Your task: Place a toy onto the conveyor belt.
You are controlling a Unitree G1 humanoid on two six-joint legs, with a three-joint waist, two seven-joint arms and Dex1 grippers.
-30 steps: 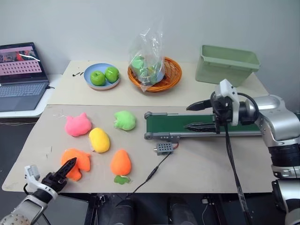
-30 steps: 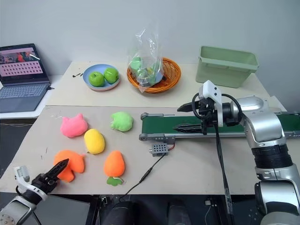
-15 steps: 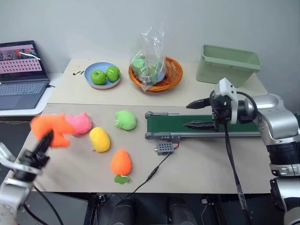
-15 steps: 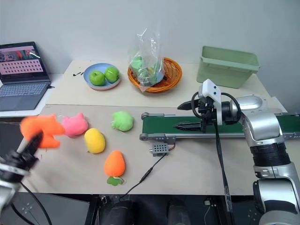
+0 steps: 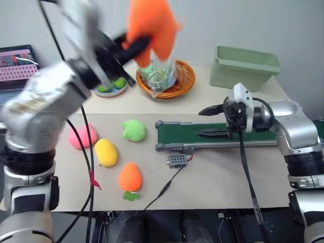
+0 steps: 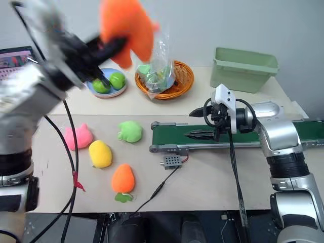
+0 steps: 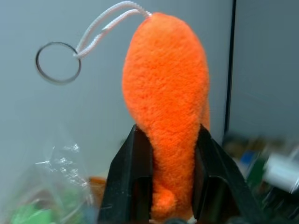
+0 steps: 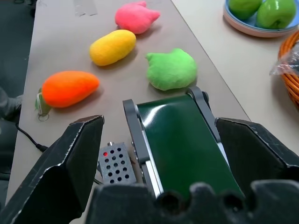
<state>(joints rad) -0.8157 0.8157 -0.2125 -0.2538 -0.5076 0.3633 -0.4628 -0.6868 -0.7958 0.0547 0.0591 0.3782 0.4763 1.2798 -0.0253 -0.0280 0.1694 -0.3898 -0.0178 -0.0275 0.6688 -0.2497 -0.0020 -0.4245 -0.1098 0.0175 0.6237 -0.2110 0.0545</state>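
My left gripper [image 5: 135,44] is raised high above the back of the table, shut on the bright orange toy [image 5: 152,26], which hangs in the air in front of the wall. The left wrist view has the toy [image 7: 166,121] pinched between both black fingers, its white loop and metal ring up top. The dark green conveyor belt [image 5: 212,135] lies on the right half of the table, well below the toy. My right gripper [image 5: 212,121] hovers open over the belt's left end [image 8: 180,140].
On the table lie a pink plush [image 5: 80,136], a yellow plush [image 5: 106,152], a green plush [image 5: 133,130] and an orange carrot plush [image 5: 129,177]. Behind stand a plate of apples [image 6: 104,83], a basket with a plastic bag [image 5: 164,76], a green bin [image 5: 243,68] and a laptop [image 5: 17,63]. A grey box [image 5: 177,160] sits by the belt.
My left arm has swung the orange toy from the table's front left corner up and to the right, high above the fruit basket. The right gripper has stayed over the belt.
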